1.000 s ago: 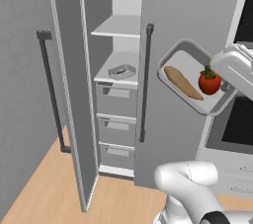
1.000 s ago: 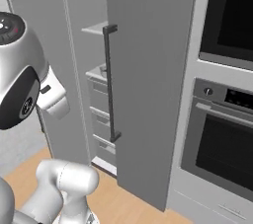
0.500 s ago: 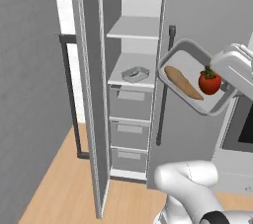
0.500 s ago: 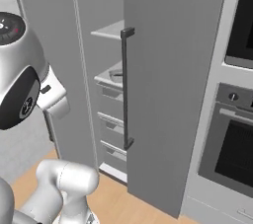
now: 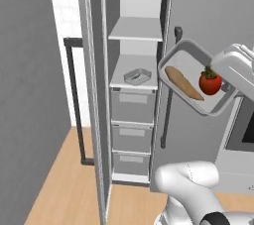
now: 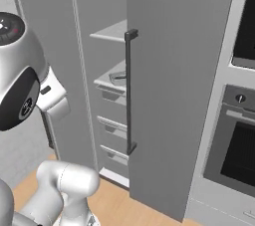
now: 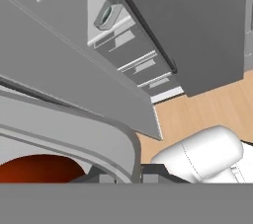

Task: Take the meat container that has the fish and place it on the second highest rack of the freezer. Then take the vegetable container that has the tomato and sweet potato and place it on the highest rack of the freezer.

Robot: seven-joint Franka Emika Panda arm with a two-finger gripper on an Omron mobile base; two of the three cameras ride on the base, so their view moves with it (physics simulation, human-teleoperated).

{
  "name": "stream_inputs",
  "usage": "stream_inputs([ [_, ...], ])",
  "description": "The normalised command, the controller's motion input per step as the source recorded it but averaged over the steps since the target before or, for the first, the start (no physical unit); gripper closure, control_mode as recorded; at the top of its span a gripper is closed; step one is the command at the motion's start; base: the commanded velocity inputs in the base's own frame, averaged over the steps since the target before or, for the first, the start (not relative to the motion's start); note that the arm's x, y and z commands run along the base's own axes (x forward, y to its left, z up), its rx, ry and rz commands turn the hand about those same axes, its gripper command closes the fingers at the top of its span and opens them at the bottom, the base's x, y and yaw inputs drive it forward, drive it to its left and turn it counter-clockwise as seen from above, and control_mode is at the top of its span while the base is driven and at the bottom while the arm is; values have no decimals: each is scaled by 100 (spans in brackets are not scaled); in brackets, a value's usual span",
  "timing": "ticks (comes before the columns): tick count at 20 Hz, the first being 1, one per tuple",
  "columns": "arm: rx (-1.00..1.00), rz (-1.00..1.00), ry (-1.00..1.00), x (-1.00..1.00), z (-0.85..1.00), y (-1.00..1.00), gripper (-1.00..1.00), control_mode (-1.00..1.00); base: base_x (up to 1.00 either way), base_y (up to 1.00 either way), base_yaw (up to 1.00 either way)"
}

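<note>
Camera has shifted with the base; tall grey freezer (image 5: 134, 95) now sits nearer centre. Pincer's grip is closed on the tray's rim. Shallow grey-rimmed tray (image 5: 186, 65) with red tomato (image 5: 210, 83) and orange-brown sweet potato (image 5: 184, 84) is tilted, left of the hand. Upper white shelf (image 5: 136, 29) lies further left.
</note>
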Motion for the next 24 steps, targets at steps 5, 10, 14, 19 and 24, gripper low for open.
stream_inputs([
  [5, 0, 0, 0, 0, 0, 0, 100, 100, 41, 13, -9],
  [10, 0, 0, 0, 0, 0, 0, 100, 100, 58, 24, -8],
  [14, 0, 0, 0, 0, 0, 0, 100, 100, 57, 34, -7],
  [19, 0, 0, 0, 0, 0, 0, 100, 100, 10, 52, -3],
  [24, 0, 0, 0, 0, 0, 0, 100, 100, 0, 32, -3],
])
